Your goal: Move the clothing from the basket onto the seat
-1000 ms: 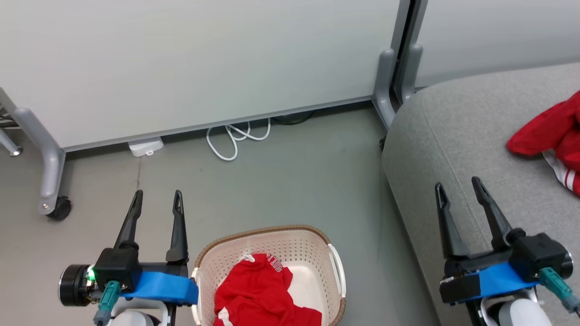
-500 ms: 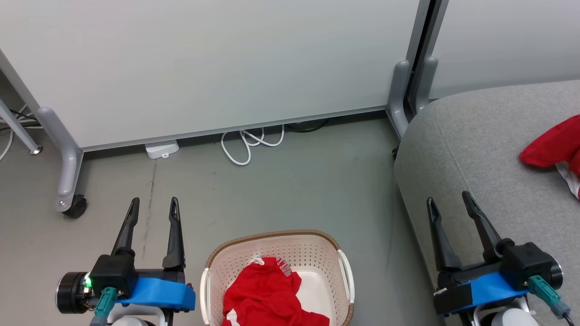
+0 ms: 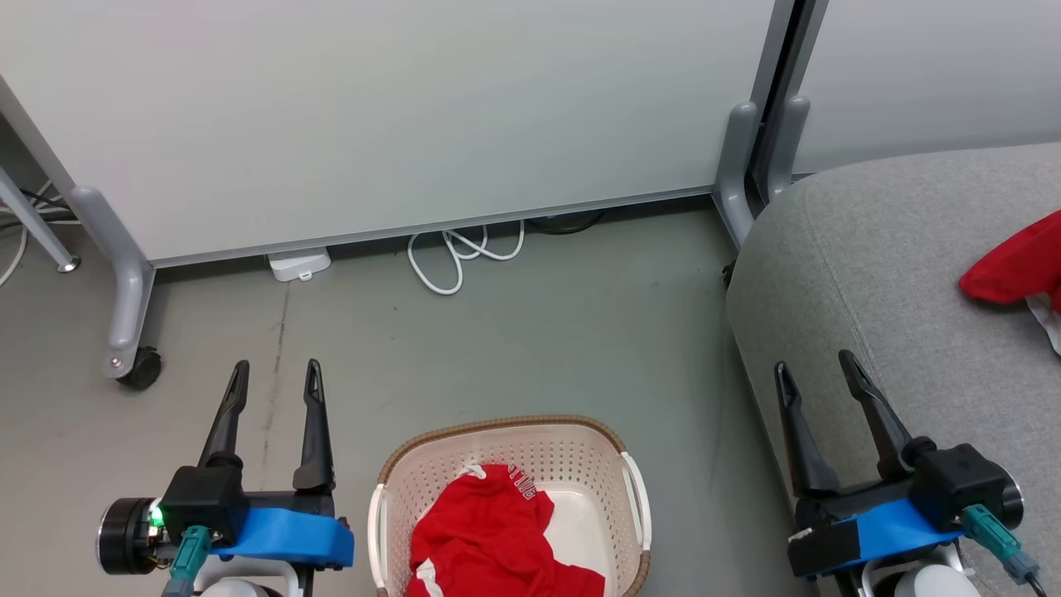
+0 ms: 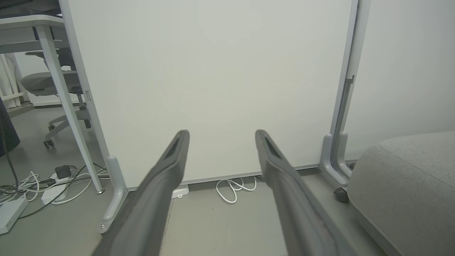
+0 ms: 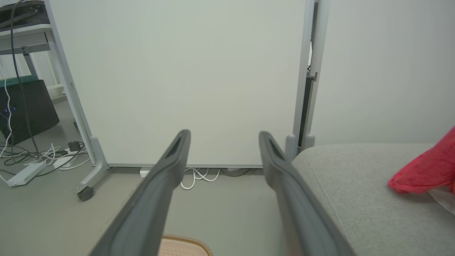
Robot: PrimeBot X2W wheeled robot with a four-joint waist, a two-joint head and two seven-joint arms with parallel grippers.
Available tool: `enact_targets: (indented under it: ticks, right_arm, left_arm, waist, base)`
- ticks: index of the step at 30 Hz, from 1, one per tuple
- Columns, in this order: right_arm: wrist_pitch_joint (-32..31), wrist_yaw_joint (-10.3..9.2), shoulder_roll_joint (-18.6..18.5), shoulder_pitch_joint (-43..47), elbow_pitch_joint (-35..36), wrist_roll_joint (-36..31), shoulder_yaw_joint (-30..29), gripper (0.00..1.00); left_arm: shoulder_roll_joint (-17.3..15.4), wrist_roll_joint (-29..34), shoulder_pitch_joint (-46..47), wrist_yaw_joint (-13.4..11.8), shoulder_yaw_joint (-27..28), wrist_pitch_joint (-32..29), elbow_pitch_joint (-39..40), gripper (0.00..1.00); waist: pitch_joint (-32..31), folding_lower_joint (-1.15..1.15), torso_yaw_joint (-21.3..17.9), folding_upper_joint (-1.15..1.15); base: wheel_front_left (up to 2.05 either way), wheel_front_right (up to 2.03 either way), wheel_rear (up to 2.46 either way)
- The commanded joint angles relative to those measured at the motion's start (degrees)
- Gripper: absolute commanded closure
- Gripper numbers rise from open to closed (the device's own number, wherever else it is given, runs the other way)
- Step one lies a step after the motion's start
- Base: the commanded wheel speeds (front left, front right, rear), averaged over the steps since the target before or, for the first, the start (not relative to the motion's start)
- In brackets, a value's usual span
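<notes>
**Plainly, the left gripper (image 3: 276,366) is closer**

One red garment (image 3: 481,539) lies heaped in the basket (image 3: 497,424), just right of the left gripper and nearer than its spread, empty fingertips. The right gripper (image 3: 812,363), jaws equally spread and empty, hovers over the seat (image 3: 870,249) edge, farther off.

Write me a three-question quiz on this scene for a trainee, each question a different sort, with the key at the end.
1. Multiple choice: where does the basket stand? A on a shelf; B on the floor; C on a desk.
2. True or false: both arms' jaws are shut on cloth.
3. Short answer: the red garment in the basket has a mate; where does it lie?
Key: 1 B. 2 False: both pairs of jaws stand open and empty. 3 On the seat; the second garment is at the head view's right edge.
</notes>
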State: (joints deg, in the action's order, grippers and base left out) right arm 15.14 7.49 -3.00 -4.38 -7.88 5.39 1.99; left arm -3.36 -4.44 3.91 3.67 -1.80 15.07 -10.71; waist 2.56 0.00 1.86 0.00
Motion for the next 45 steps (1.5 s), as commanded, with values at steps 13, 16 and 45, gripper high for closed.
enact_targets:
  ticks: [13,16,45]
  right_arm:
    - [0.0,0.01,0.0,-4.2,1.9,-0.1,-0.7,0.0]
    - [0.0,0.01,-0.3,-6.0,2.9,-0.2,-1.3,0.0]
    - [0.0,0.01,0.1,-25.7,9.6,2.1,1.1,0.0]
  left_arm:
    - [-1.3,2.3,9.9,2.9,-3.6,0.1,-4.7,0.0]
    - [-2.5,2.5,14.2,3.4,-6.2,0.1,-7.8,0.0]
    - [-14.4,-15.5,52.5,3.8,-69.5,-11.2,-45.2,0.0]
  waist:
    - [4.8,0.0,-2.5,0.0]
    - [7.6,0.0,-3.8,0.0]
    - [38.6,0.0,-16.1,0.0]
  base:
    - [0.0,0.0,0.0]
    - [0.0,0.0,0.0]
    - [0.0,0.0,0.0]
